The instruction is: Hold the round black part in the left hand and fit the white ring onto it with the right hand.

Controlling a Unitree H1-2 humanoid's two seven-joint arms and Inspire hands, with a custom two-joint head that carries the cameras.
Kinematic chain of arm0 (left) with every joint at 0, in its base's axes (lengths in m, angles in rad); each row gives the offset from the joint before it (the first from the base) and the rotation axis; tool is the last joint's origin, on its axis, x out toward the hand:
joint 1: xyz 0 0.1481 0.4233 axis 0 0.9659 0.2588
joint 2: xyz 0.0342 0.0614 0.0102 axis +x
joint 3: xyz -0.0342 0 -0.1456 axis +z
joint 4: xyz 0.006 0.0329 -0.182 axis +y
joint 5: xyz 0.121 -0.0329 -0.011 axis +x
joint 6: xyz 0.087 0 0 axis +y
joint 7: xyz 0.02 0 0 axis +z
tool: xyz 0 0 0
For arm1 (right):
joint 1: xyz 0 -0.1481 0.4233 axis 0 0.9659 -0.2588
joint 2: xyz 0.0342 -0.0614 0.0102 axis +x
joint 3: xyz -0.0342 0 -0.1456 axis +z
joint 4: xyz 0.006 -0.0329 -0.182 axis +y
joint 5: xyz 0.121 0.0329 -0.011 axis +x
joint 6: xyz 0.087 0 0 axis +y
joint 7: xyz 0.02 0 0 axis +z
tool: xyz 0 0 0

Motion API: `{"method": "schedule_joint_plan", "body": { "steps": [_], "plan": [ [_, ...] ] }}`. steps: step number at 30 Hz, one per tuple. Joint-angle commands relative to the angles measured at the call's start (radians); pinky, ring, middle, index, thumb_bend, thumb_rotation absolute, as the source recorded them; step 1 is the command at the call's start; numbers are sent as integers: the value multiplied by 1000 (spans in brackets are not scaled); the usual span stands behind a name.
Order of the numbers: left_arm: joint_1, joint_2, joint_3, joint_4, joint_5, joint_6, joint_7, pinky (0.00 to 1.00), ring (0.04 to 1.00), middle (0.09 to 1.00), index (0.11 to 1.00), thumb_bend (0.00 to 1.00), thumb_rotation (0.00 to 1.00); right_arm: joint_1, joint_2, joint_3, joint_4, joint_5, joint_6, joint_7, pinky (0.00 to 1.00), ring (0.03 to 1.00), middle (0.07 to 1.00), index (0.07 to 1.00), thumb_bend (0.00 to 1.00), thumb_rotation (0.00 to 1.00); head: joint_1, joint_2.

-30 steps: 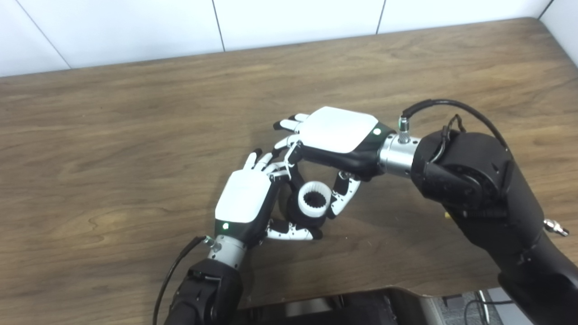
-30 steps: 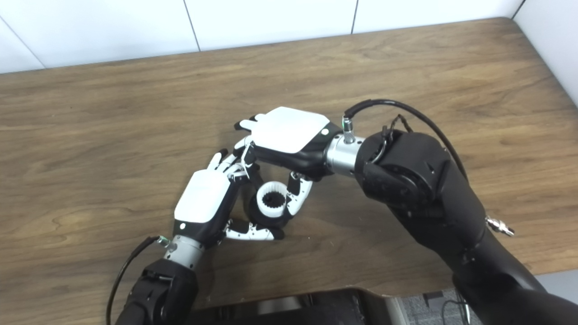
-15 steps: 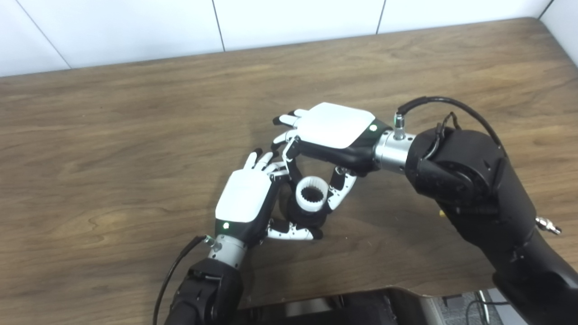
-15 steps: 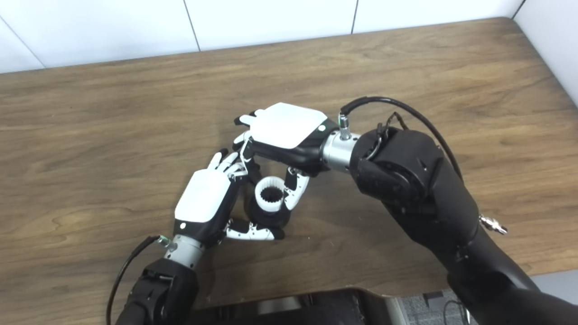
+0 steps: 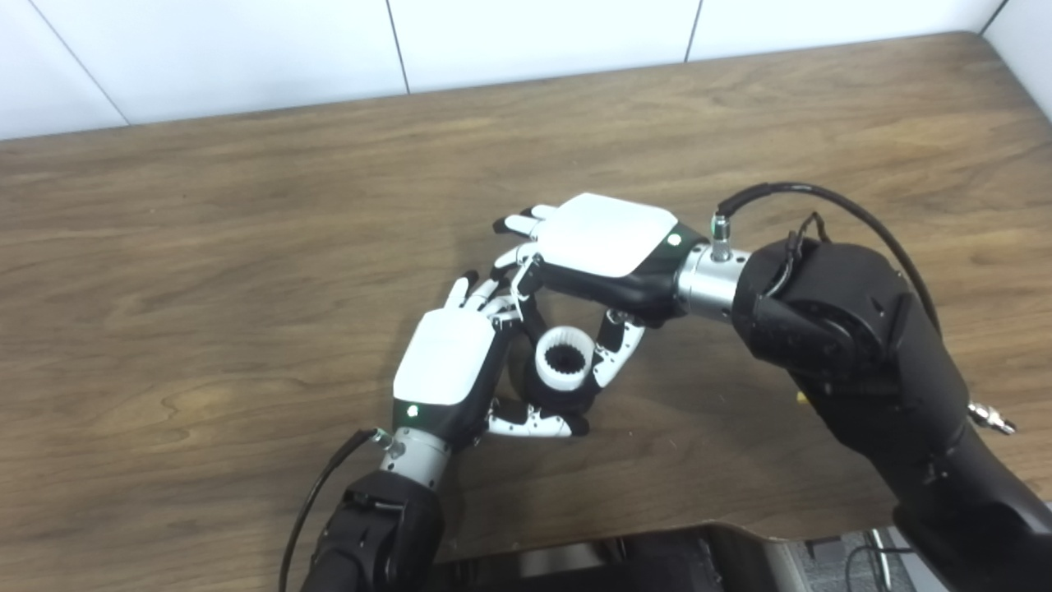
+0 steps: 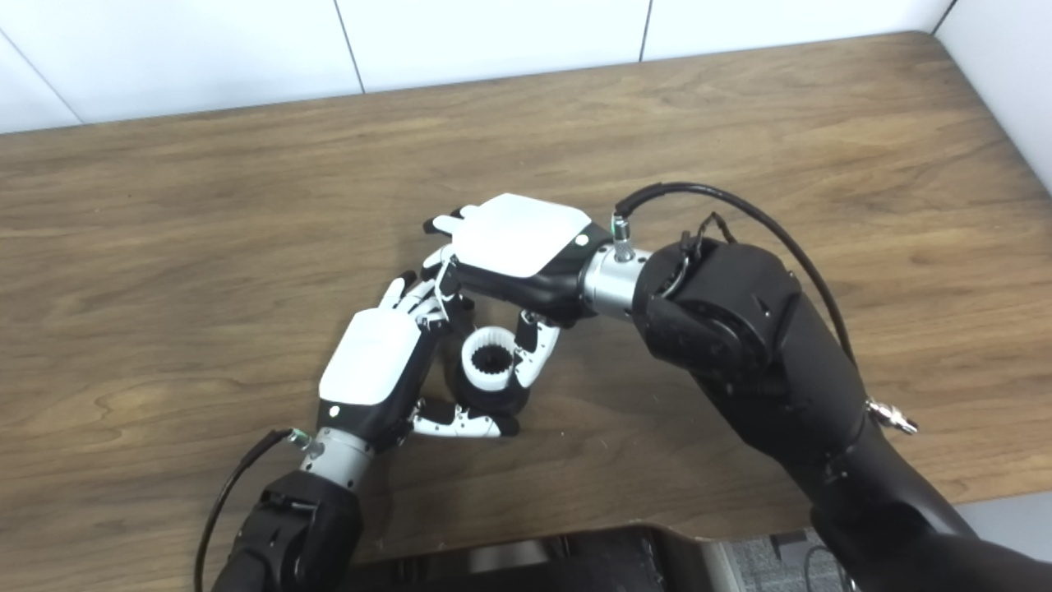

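My left hand [image 5: 448,366] wraps its fingers around the round black part [image 5: 567,399], which stands near the table's front middle. A white toothed ring [image 5: 564,365] sits on top of the black part. My right hand [image 5: 604,238] reaches in from the right with its palm down and pinches the ring between thumb and fingers. In the right eye view the ring [image 6: 490,358] shows its dark toothed bore, held by the right hand [image 6: 518,238] beside the left hand [image 6: 374,370]. How deep the ring sits on the part is hidden.
The wooden table [image 5: 205,247] stretches wide to the left and back. A white tiled wall [image 5: 526,33] runs behind it. A dark edge of the robot's body [image 5: 625,559] lies at the bottom.
The right hand has shifted slightly left with the ring and pressed lower over the black part. The left hand holds still.
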Motion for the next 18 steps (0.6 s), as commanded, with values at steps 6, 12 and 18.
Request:
{"method": "schedule_joint_plan", "body": {
  "steps": [6,12,18],
  "plan": [
    [-3,-10,-9,-13,10,-2,-10,1000,913,796,483,524,51,-12,14,-5,-11,-1,-10,-24,1000,1000,867,484,524,134,-1,1],
    [-1,-12,-8,-20,11,4,-19,1000,920,800,482,524,50,-3,16,-7,-11,0,-9,-27,1000,1000,859,484,524,134,-9,4],
    [-2,-15,-7,-23,4,6,-25,1000,922,803,483,524,50,3,10,-8,3,-4,-16,-36,1000,1000,861,484,524,134,-9,4]
  ]
}}
